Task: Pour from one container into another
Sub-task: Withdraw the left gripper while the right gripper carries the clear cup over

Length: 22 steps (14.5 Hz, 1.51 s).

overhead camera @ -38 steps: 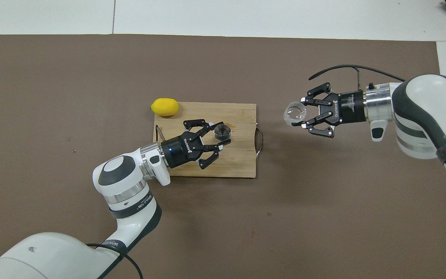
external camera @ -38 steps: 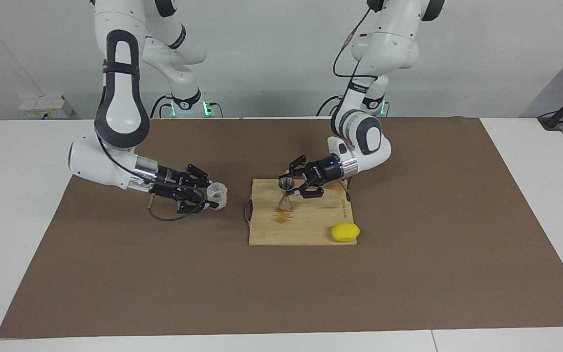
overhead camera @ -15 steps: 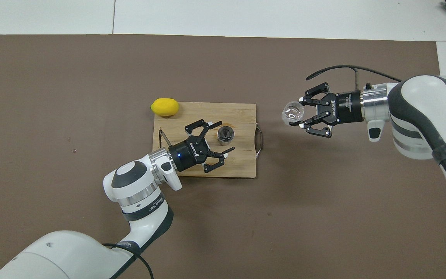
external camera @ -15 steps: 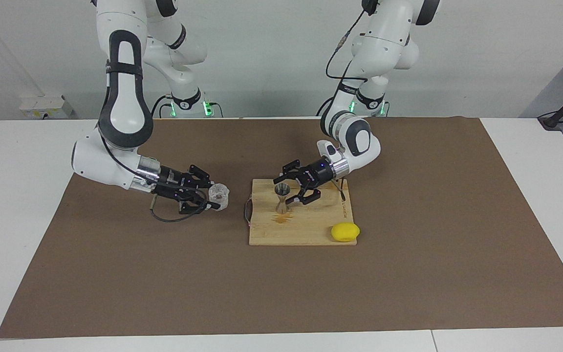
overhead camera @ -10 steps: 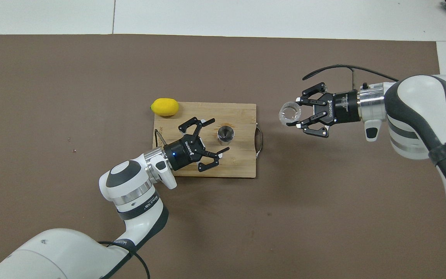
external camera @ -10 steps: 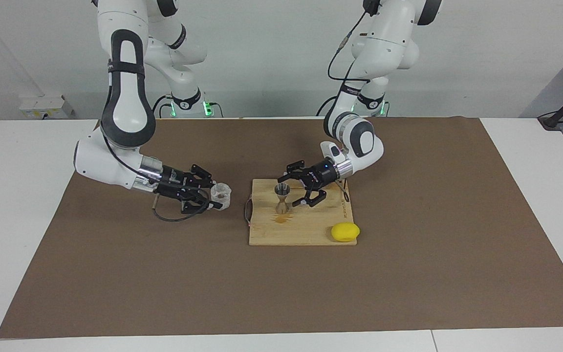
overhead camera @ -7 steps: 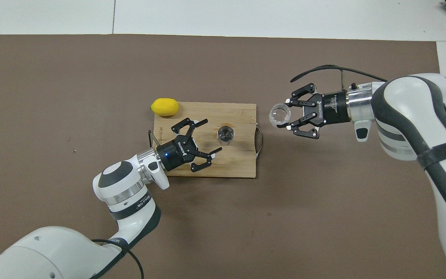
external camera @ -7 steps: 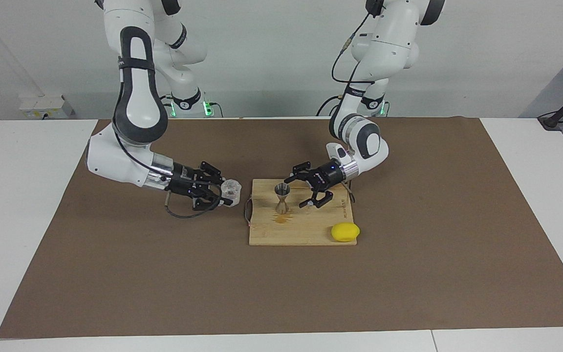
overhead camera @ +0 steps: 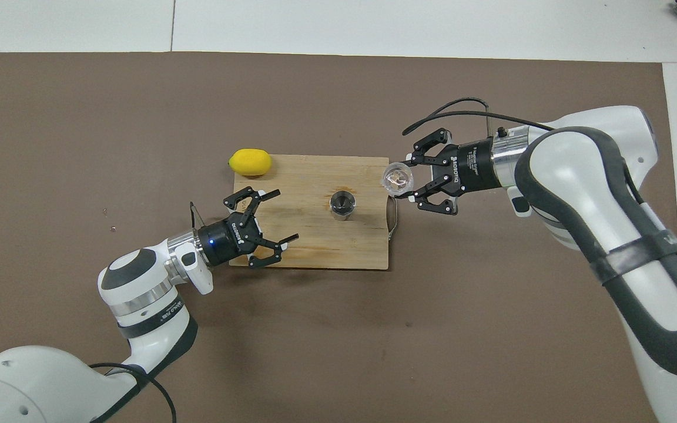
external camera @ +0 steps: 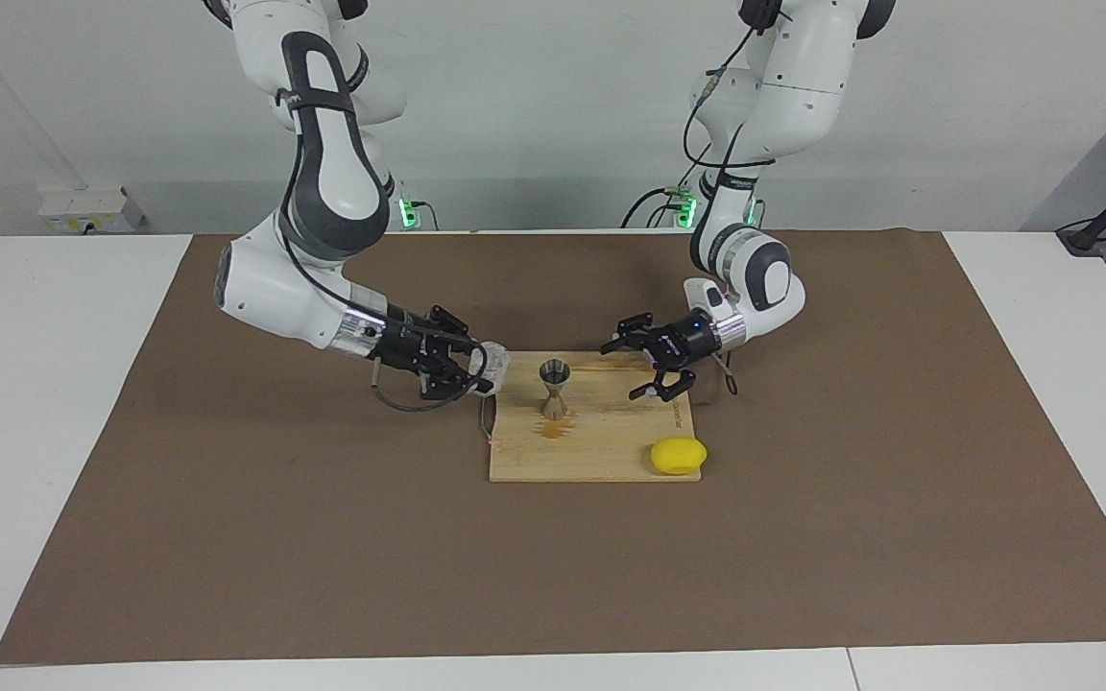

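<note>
A small silver jigger (external camera: 553,386) (overhead camera: 341,204) stands upright in the middle of the wooden cutting board (external camera: 601,459) (overhead camera: 315,247). My right gripper (external camera: 484,369) (overhead camera: 405,179) is shut on the clear glass cup (external camera: 495,364) (overhead camera: 398,177) and holds it in the air over the board's edge at the right arm's end, beside the jigger. The cup's mouth faces up and something brownish shows inside. My left gripper (external camera: 618,372) (overhead camera: 285,214) hangs open and holds nothing over the board's end toward the left arm, apart from the jigger.
A yellow lemon (external camera: 677,455) (overhead camera: 250,162) rests at the board's corner farthest from the robots, toward the left arm's end. A wire handle (external camera: 486,422) (overhead camera: 394,214) sticks out at the right arm's end. A brown mat (external camera: 323,537) covers the table.
My right gripper has carried the cup toward the board, up to its edge beside the jigger. My left gripper has drawn back from the jigger toward the left arm's end, staying open.
</note>
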Motion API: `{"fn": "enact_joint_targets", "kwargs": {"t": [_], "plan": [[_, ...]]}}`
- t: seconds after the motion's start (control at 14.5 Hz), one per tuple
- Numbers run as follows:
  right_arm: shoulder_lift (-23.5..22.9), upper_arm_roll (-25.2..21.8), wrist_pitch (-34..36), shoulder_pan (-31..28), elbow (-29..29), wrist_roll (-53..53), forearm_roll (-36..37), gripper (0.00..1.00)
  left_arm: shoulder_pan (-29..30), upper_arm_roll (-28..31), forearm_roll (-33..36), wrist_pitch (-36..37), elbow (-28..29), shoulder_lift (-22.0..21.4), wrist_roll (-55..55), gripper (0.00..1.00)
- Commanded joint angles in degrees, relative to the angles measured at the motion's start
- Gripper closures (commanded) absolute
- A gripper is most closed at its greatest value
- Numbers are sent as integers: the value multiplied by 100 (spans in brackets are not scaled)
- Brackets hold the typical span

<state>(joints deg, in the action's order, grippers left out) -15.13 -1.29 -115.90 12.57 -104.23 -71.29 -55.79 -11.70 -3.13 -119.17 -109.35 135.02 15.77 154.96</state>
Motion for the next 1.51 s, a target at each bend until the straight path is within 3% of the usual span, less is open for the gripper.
{"fn": "enact_joint_targets", "kwargs": {"t": [0.0,0.96,1.45], "plan": [[62,15,-21,113,122,-420,392,100,422,-30,515,334,279,-268,131,0],[62,6,137,764,429,-1615,2298,100,3120,14,4312,1618,323,-531,70,0],[-78,6,182,764,816,-2265,2502,100,4034,22,6342,1794,-615,-567,-256,0]]}}
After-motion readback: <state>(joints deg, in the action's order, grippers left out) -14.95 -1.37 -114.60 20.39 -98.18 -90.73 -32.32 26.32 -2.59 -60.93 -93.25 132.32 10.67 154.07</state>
